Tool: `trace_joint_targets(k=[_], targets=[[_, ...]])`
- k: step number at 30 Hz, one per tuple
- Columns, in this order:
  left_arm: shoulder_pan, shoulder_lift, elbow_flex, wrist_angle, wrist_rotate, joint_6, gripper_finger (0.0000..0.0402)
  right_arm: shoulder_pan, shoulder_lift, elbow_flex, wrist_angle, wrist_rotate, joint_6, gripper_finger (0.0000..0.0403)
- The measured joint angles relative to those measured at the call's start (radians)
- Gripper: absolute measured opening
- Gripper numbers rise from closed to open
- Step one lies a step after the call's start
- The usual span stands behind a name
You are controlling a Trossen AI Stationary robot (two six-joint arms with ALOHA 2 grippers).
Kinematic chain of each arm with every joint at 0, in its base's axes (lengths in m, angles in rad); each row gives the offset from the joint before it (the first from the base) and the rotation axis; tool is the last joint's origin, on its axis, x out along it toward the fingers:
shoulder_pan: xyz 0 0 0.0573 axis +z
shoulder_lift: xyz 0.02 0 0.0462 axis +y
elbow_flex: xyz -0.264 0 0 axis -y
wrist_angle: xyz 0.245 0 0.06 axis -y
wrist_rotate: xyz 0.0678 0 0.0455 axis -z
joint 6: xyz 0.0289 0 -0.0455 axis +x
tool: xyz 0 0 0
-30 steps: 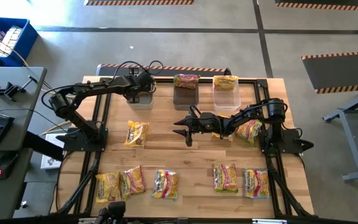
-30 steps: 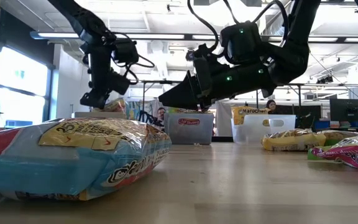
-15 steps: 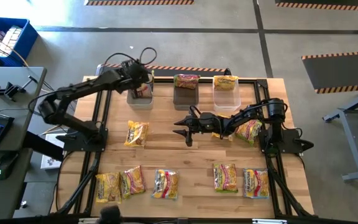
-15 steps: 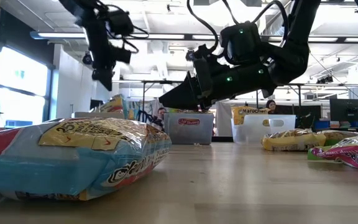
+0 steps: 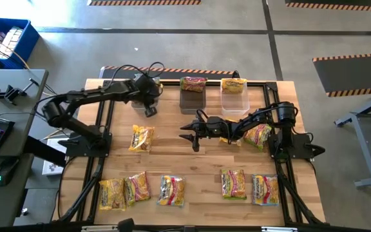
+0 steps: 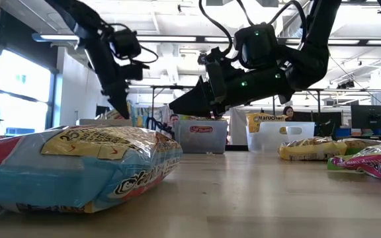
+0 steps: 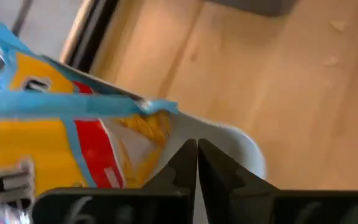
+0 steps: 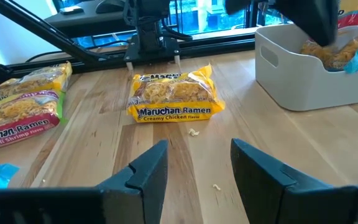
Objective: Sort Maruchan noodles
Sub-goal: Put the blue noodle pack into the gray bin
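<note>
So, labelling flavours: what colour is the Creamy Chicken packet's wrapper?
Yellow, with dark lettering on the Creamy Chicken packet; clearest in the right wrist view.

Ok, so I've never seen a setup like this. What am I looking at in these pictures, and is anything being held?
These are two robot arms at a wooden table. One picture looks straight down from above, one looks level across the tabletop, and two come from cameras on the arms' wrists. Yellow ramen packets lie on the table, like this packet. Three tubs stand at the back; the middle tub and right tub each show a packet inside. The left gripper is shut and holds nothing, beside a blue-edged packet in the left tub. The right gripper hangs open and empty over mid-table.
</note>
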Motion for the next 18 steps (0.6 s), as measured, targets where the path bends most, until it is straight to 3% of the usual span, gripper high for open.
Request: trace_joint_targets(k=[18], targets=[[0.076, 0.157, 0.000, 0.140, -0.135, -0.087, 0.0000, 0.000, 0.000, 0.000, -0.008, 0.007, -0.001, 0.0158]])
